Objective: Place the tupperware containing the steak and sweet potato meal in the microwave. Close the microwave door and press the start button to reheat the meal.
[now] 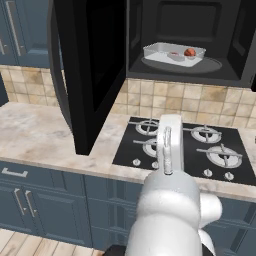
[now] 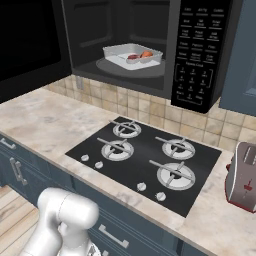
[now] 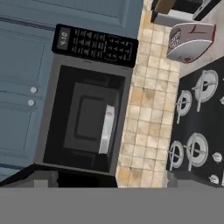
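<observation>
Tupperware (image 2: 132,55) sitting inside microwave (image 2: 150,45), microwave door (image 1: 90,70) hanging open, keypad (image 2: 199,50) lettering showing too small to read, gripper (image 3: 105,179) fingers standing apart, gripping nothing

- The microwave door (image 1: 92,75) stands swung wide open, jutting out over the counter's (image 1: 35,135) left part and blocking passage from that side.
- The microwave (image 2: 150,45) cavity front is open; the tupperware (image 2: 132,55) occupies the turntable's (image 2: 110,67) middle.
- Above the stove (image 2: 145,160) the space is free.
- The toaster (image 2: 242,177) stands at the counter's right edge.
</observation>
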